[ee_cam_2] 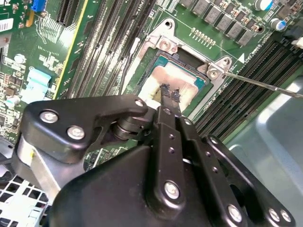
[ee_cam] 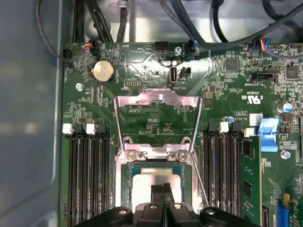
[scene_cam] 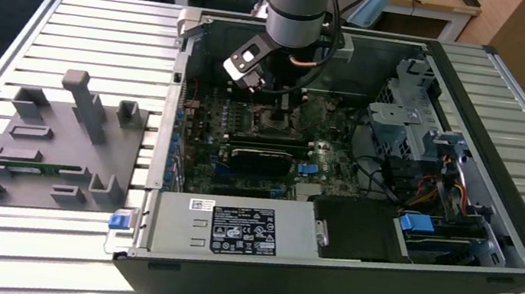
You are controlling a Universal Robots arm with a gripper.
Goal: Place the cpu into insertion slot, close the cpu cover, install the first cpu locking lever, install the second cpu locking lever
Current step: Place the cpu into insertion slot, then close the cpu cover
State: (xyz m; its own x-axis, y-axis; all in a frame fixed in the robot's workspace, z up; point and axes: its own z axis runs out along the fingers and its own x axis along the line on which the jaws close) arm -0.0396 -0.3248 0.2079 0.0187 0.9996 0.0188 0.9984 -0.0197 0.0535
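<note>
Silver-grey cpu lies in the insertion slot; the cpu cover stands open; the hand, fingers pinched narrow together, touches the cpu's top

The cpu, a silver-topped square, lies flat inside the insertion slot on the green motherboard. The cpu cover, a silver windowed frame, is open and swung back from the slot.
</note>
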